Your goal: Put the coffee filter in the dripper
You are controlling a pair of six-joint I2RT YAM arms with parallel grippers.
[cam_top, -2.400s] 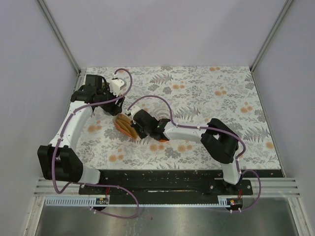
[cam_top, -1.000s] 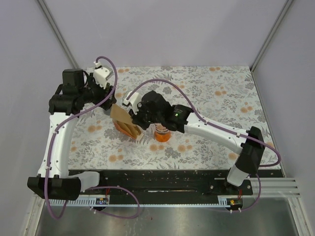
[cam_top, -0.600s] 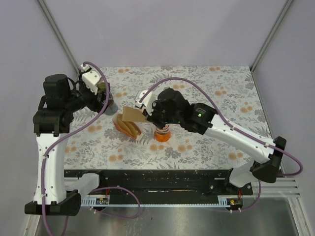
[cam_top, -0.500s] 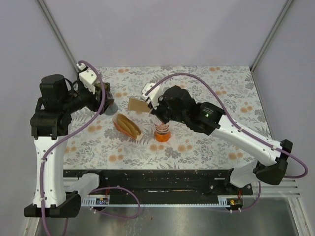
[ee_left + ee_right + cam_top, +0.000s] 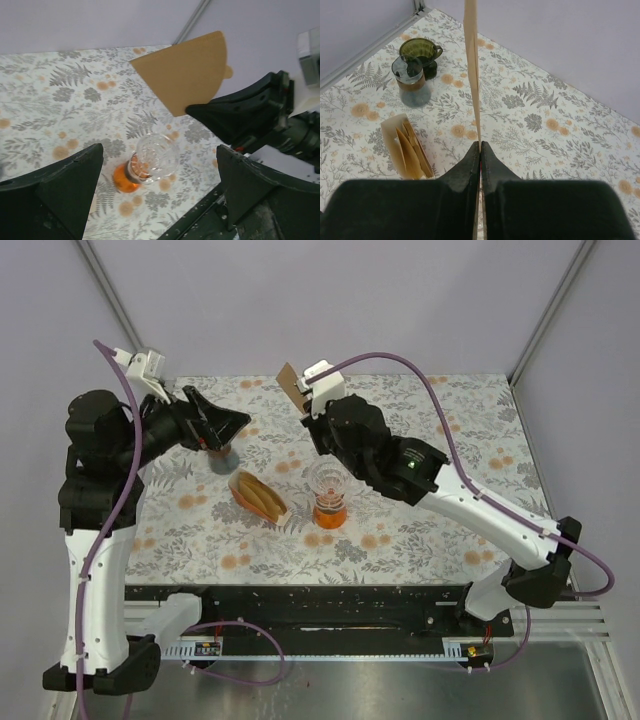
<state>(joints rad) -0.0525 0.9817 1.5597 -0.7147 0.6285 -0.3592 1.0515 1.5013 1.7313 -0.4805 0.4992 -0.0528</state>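
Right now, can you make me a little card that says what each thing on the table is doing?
right tool: shut on the brown filter, held up in the air
left tool: open, holding nothing
clear glass on orange base: standing on the table, no filter in it
spare filters: standing in a holder on the table
green cup with handle: next to the glass jar
filter placed: not yet

Plain pale lilac walls (image 5: pixel 340 300) all round, silver metal posts (image 5: pixel 117 310) in the back corners, and a desk (image 5: pixel 450 430) covered in grey fern and orange flower print. Soft even lighting.
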